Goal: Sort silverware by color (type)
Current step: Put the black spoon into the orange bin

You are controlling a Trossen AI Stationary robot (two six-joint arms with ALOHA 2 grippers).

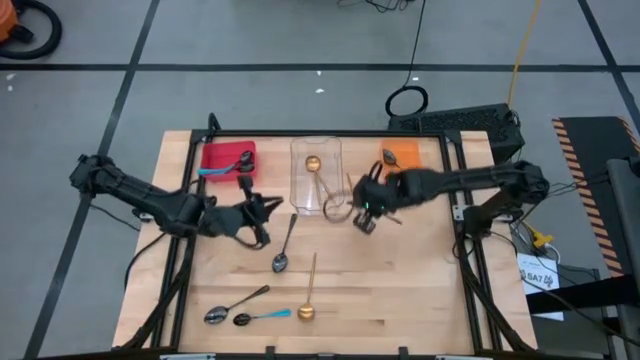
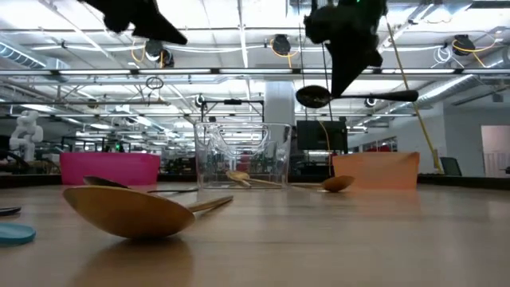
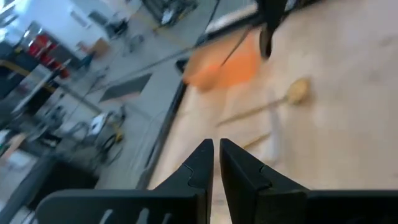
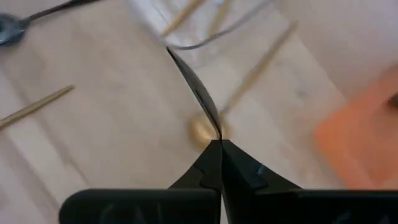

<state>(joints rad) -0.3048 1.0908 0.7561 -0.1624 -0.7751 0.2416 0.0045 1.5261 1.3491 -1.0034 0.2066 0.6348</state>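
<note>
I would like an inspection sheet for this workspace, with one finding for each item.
Surface: wooden table, bare in places.
Job's things: loose spoons on table; red bin holds a blue-handled spoon; clear container holds a gold one.
Clutter: nothing seen.
Pincers: right pincer shut on dark spoon, above table; left pincer waits near red bin.
Cables: black coil, yellow cable on floor.
Surroundings: workshop hall.

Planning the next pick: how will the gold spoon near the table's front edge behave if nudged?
The gold spoon looks stiff, probably light metal. Its slim handle lies low, so a grip may slip. Resting on its rounded bowl, it would likely pivot.
</note>
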